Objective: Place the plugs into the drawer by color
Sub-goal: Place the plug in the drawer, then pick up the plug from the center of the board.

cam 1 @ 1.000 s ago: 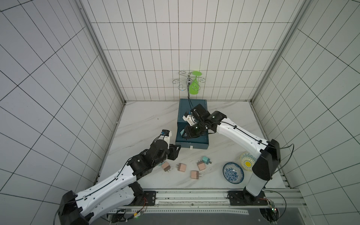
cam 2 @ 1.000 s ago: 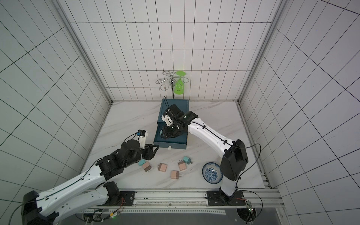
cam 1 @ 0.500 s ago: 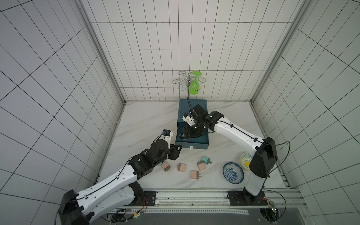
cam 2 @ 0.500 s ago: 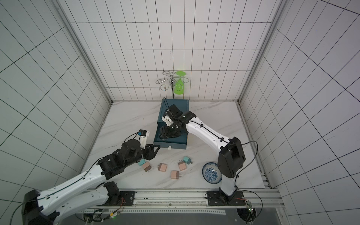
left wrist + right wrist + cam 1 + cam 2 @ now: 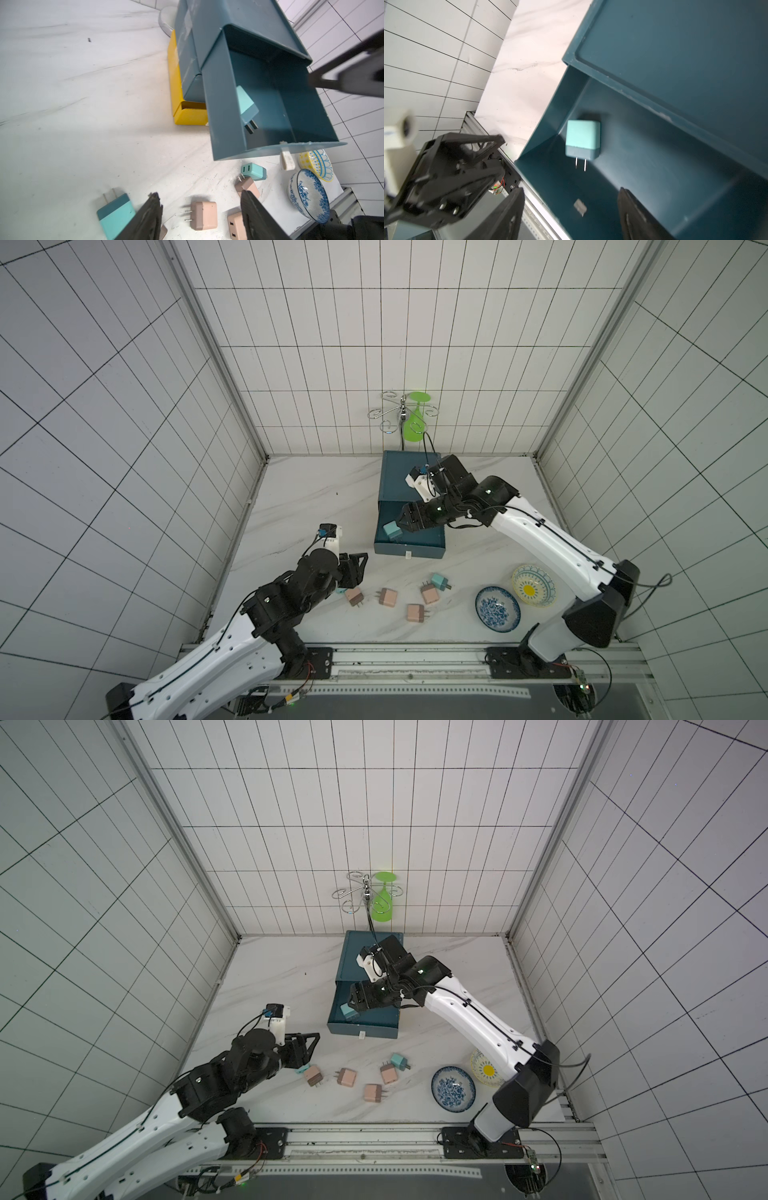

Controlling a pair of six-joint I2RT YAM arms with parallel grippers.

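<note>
The dark teal drawer [image 5: 409,477] stands at the back with its top tray pulled out [image 5: 654,166] above a yellow tier [image 5: 180,93]. A pale teal plug [image 5: 391,529] [image 5: 582,140] [image 5: 246,106] lies loose in that tray. My right gripper [image 5: 401,522] [image 5: 571,205] hangs open just over it, holding nothing. On the table in front lie several peach-pink plugs [image 5: 387,598] [image 5: 203,215] and two teal ones [image 5: 439,581] [image 5: 115,214]. Open and empty, my left gripper [image 5: 353,572] [image 5: 199,193] hovers over the left end of that row.
A blue patterned bowl [image 5: 497,608] and a yellow patterned bowl [image 5: 533,586] sit at the front right, beside the right arm. A wire rack with a hanging green glass [image 5: 413,423] stands behind the drawer chest. Tiled walls close in three sides.
My right gripper has gone from shut to open over the pulled-out tray, and the teal plug now lies free in it. My left gripper has opened a little wider.
</note>
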